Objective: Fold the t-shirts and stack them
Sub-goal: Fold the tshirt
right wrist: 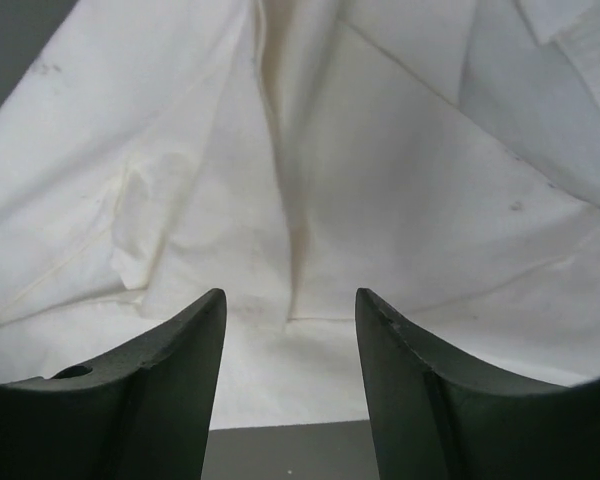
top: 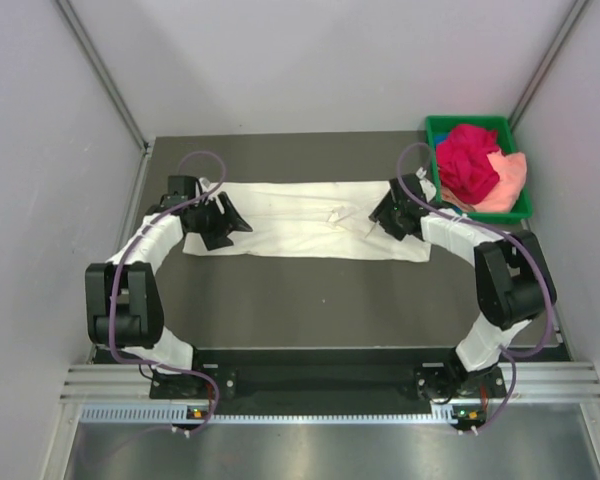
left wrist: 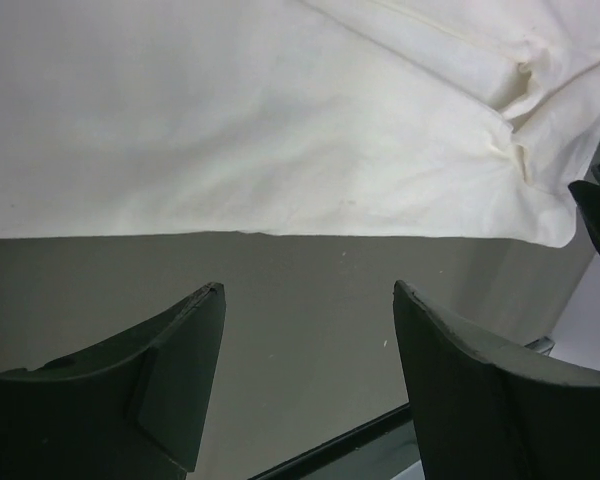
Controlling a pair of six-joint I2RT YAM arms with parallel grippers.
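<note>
A cream-white t-shirt [top: 300,222] lies folded into a long flat strip across the middle of the dark table [top: 320,300]. My left gripper [top: 230,222] is at its left end, open and empty; in the left wrist view the gripper [left wrist: 308,292] hangs over bare table, the white cloth [left wrist: 260,130] just beyond. My right gripper [top: 378,220] is at the strip's right end, open above the creased cloth [right wrist: 310,190], nothing between its fingers [right wrist: 195,330]. A magenta-red t-shirt [top: 467,160] and a peach-pink t-shirt [top: 508,180] lie bunched in the tray.
The green tray [top: 470,124] stands at the table's back right corner, just behind the right arm. Grey walls close in the table on three sides. A metal rail [top: 320,385] runs along the near edge by the arm bases.
</note>
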